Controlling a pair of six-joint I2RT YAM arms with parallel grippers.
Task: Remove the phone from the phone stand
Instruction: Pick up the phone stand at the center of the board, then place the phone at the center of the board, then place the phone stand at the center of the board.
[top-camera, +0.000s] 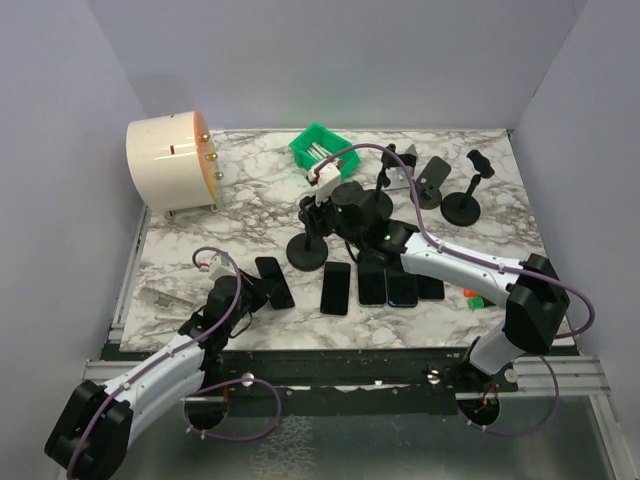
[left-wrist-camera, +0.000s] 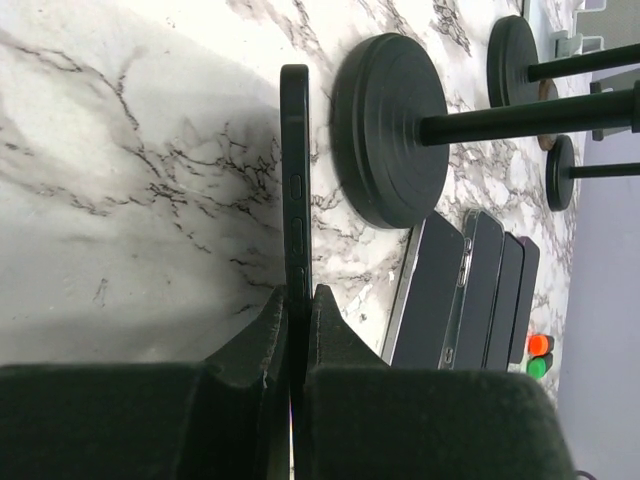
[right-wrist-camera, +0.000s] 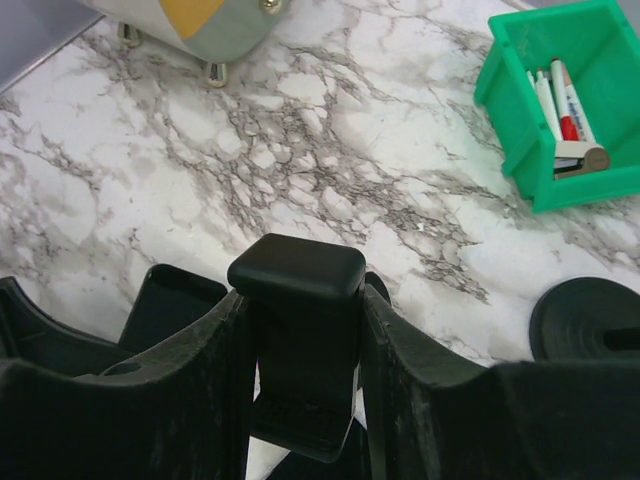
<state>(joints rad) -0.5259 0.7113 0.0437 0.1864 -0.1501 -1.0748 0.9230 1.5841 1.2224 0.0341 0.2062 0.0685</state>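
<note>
Obs. The left pincer is clamped narrow across the thickness of a phone. This phone sits low over the tabletop, close to the near edge and left of middle. I cannot tell whether it rests on the marble or hangs just clear.

Obs. The right pincer is drawn in on the clamp head of the phone stand. There is no gap showing on either side of the head. I see no phone in that head from any view.

Key relation. The held phone lies just beside the stand's base, on its near-left side. Its long axis runs roughly from near edge to far edge, a little skewed. The left arm has it; the right arm is on the stand only.

Judgement: the phone looks already off the stand. What remains is to set it flat without knocking the base or the row of phones lying to the right along the near edge.

Views. The top view gives the flat layout but hides both grips under the wrists. The left wrist view shows the phone edge-on, side buttons visible, with the base close by. The right wrist view shows the head, and beyond it the green bin toward the far edge.
</note>
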